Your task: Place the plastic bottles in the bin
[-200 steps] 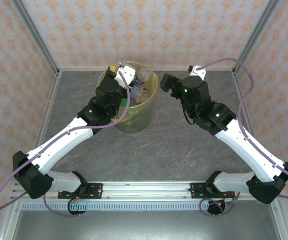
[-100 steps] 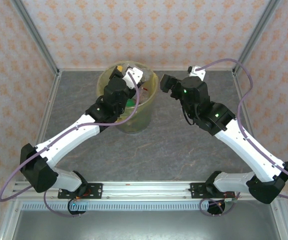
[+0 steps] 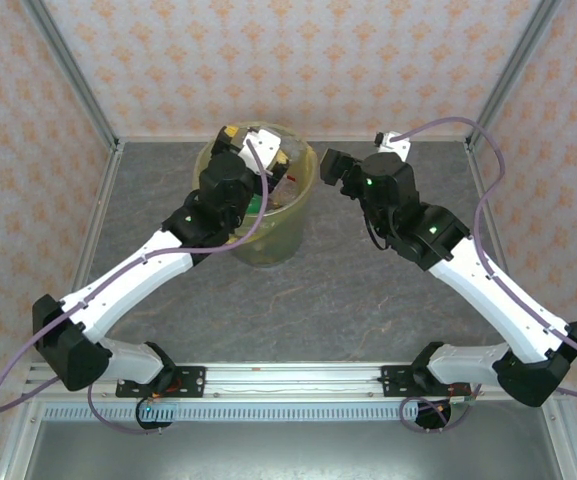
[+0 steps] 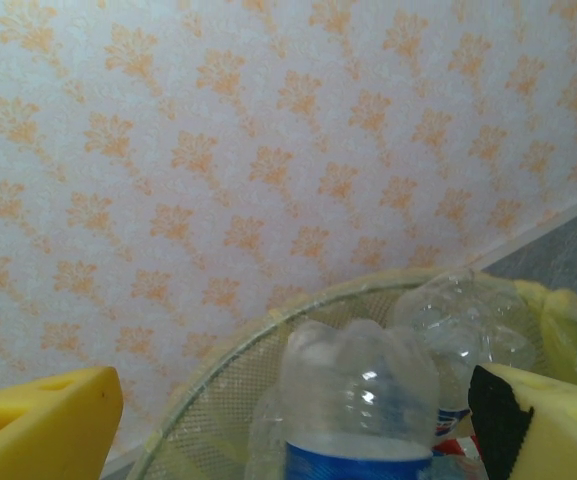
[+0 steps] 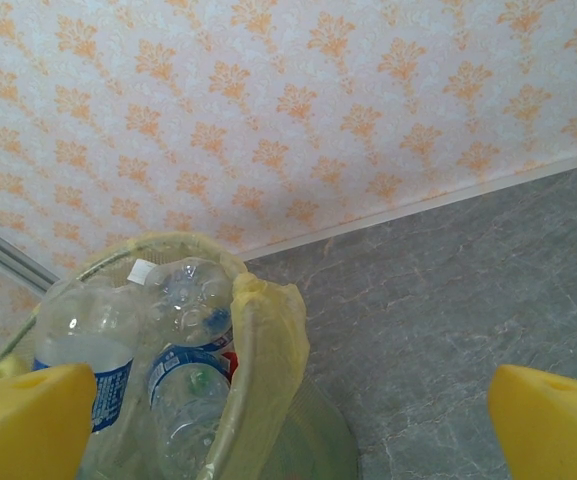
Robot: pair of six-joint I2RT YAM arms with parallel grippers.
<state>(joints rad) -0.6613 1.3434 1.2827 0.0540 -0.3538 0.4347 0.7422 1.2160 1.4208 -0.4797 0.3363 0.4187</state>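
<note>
1 end effector [image 3: 252, 141], left, shifted above bin [image 3: 270, 242]

The left arm [image 3: 138, 275] hides much of the bin [image 3: 283, 228].

The bin [image 3: 273, 238], a round bucket lined with a translucent yellow bag, stands upright toward the far edge of the tabletop [image 3: 368, 300]. Clear plastic bottles [image 5: 190, 300] lie heaped inside it, up near the rim. One blue-labelled bottle [image 4: 360, 405] points base-up, with a bit of red label showing beside it.
</note>
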